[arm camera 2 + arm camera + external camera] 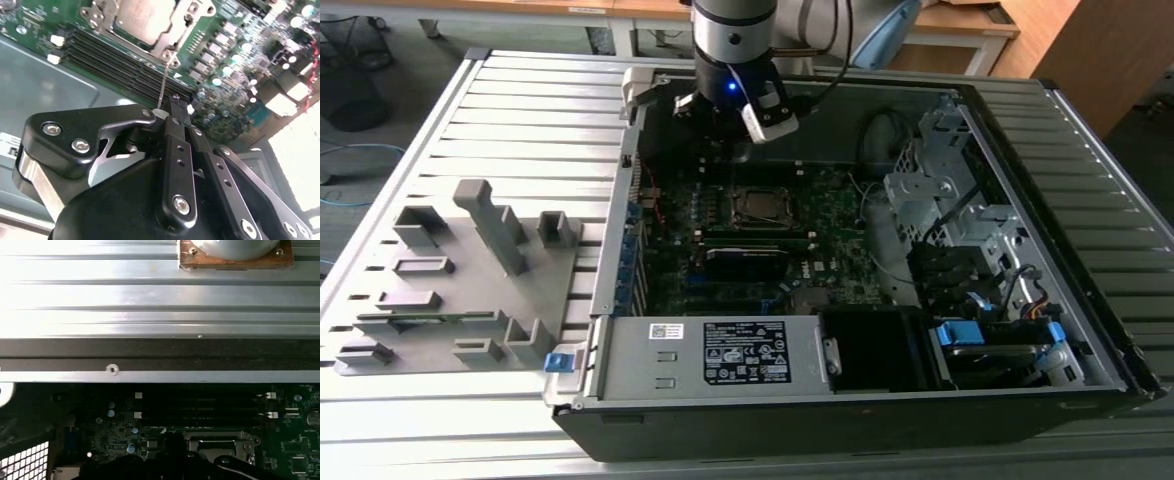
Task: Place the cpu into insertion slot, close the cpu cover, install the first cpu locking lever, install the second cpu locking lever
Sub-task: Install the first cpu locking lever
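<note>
Though seated, cpu (142, 17) apart from claw (174, 103)

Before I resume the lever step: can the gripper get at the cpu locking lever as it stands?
Likely yes. The cpu locking lever rises from a corner of the insertion slot, with its free end right at the gripper and nothing between them.
</note>
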You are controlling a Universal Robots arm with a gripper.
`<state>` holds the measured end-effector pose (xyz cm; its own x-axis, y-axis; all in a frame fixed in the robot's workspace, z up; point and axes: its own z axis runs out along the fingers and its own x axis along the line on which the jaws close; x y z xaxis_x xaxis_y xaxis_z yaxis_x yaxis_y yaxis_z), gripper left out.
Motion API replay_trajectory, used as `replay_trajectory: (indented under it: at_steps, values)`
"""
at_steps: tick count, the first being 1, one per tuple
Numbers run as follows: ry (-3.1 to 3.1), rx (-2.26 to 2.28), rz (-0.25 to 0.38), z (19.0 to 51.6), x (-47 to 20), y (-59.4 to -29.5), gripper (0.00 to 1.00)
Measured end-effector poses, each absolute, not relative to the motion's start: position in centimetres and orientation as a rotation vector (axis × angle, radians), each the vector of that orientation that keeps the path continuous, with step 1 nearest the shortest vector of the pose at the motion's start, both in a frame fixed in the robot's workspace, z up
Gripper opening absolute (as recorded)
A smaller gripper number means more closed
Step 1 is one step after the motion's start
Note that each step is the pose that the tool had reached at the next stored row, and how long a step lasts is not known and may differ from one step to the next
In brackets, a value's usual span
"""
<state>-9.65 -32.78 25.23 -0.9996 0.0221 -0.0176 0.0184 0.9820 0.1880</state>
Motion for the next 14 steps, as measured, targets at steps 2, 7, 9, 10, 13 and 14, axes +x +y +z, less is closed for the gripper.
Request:
replay_trajectory:
  at_steps: [2, 7, 9, 10, 13, 14]
  values:
    - [3.108, 0.032, 0.294, 25.2, -9.2, -32.8, 0.10]
    - [3.108, 0.032, 0.294, 25.2, -8.3, -32.8, 0.10]
    - [3.108, 0.032, 0.294, 25.2, -8.3, -32.8, 0.10]
    - [3.108, 0.032, 0.295, 25.2, -8.3, -32.8, 0.10]
    - [3.107, 0.046, 0.294, 25.2, -8.2, -32.8, 0.10]
    - [3.106, 0.058, 0.294, 25.1, -8.1, -32.8, 0.10]
